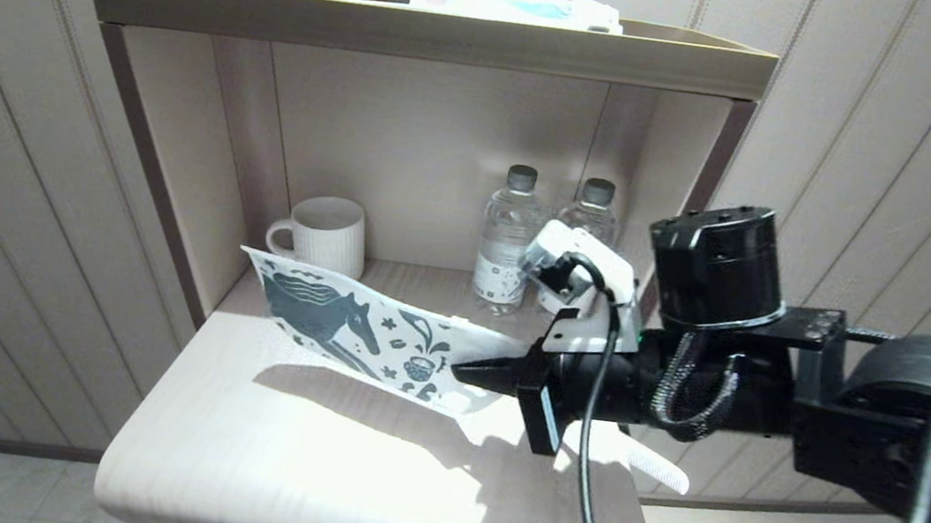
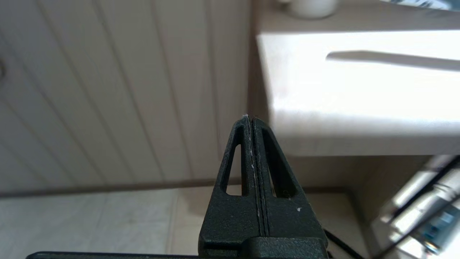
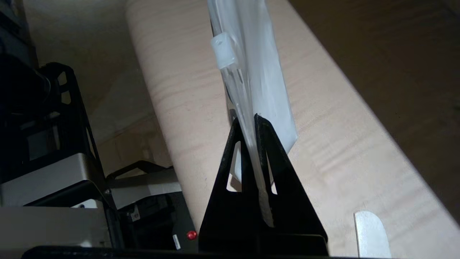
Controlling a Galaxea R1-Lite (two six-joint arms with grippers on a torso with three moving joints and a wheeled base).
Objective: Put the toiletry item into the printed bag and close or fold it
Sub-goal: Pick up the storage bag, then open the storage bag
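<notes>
Right arm, nearest the viewer, reaches in from the right across the surface (image 1: 299,463). Its right tool (image 1: 474,374) is pressed together on the clear edge of the printed bag (image 1: 350,332), pinching the film between both tips; the right wrist view shows the film running straight through the closed tips. The bag is held up in the air, clear of the surface, horse print facing the viewer, its far end near the white mug (image 1: 325,233).

Task status, as judged: early. The bag is gripped. The comb (image 1: 657,470) is not yet inside; it lies flat on the surface at the right edge, below the right arm and partly hidden by it, apart from the bag. Whether the bag mouth is open cannot be told. Remaining steps: insert the comb, then close or fold the bag.

Left tool (image 2: 250,120) is pressed together and empty, moving low beside the left front corner of the surface.

Surroundings: the surface is a pale, wood-grain ledge with rounded front, forming the base of an open shelf unit set against panelled walls. Two water bottles (image 1: 507,244) stand at the back of the niche. On the top shelf (image 1: 432,31) stand printed bottles and a flat white-and-blue packet (image 1: 515,5).
</notes>
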